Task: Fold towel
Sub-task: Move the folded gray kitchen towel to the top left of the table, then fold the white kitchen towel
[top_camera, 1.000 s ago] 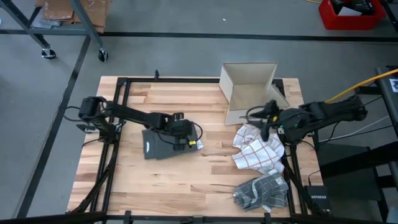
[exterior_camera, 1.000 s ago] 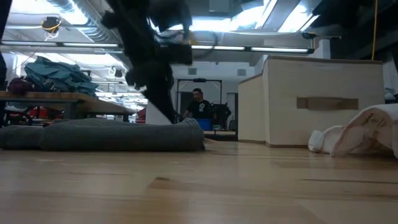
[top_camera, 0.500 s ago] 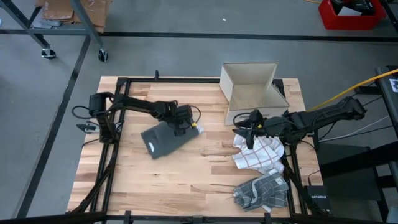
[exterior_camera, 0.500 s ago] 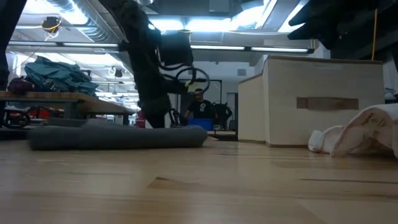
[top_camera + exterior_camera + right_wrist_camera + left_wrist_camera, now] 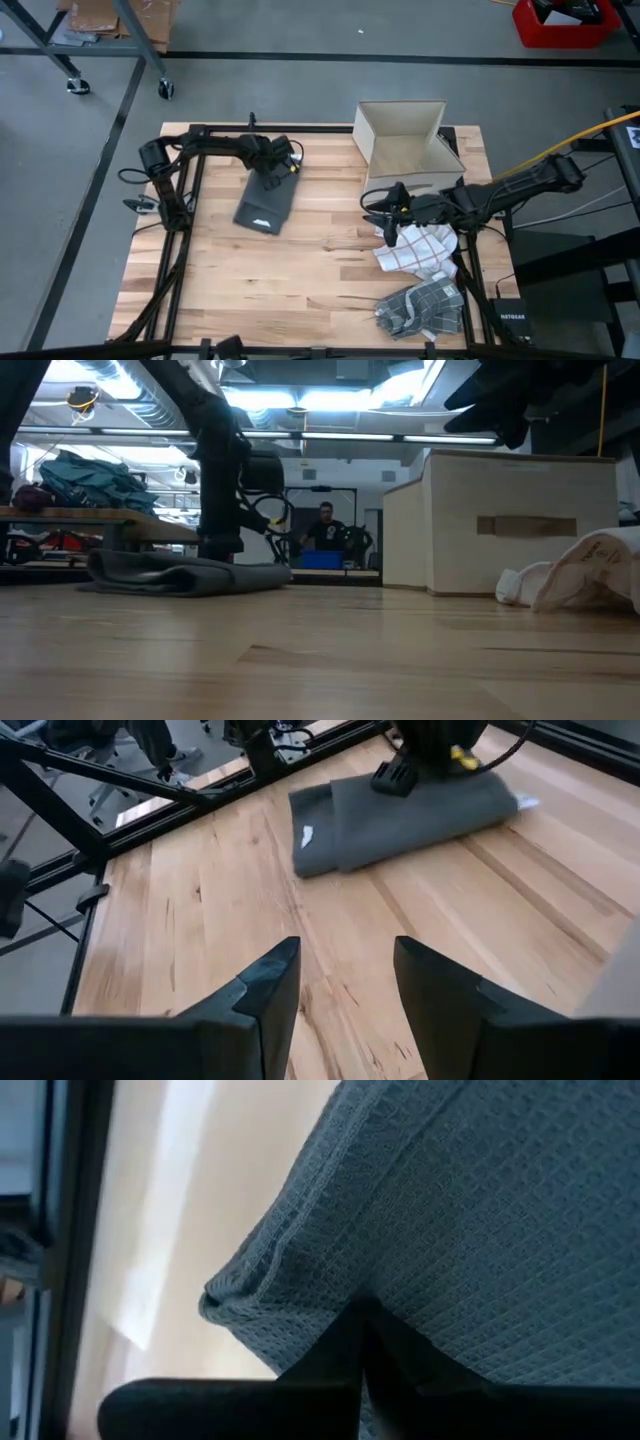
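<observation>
Towel: the grey towel (image 5: 265, 205) is already folded into a compact rectangle, lying flat on the table (image 5: 300, 270) toward the left-rear part, well away from everything else.

Left gripper: the left gripper (image 5: 277, 165) sits at the towel's far edge, fingers pinched shut on the cloth. The wrist view shows the dark tips meeting right on the waffle weave near a hemmed corner.

Right gripper: the right gripper (image 5: 385, 213) hovers mid-table with its fingers spread and nothing in them, pointed at the grey towel from across the wood.

Other stuff: a white checked towel (image 5: 415, 247) and a grey checked towel (image 5: 420, 308) are heaped on the right side, and a cardboard box (image 5: 402, 140) stands at the back.

How it handles: light, soft, floppy, zero stiffness. Waffle texture should give decent grip, but layers will slide over each other if dragged.

Where to grab: I'd pinch a hemmed corner or edge, catching all layers. Hard to tell how many layers the pinch has now.
</observation>
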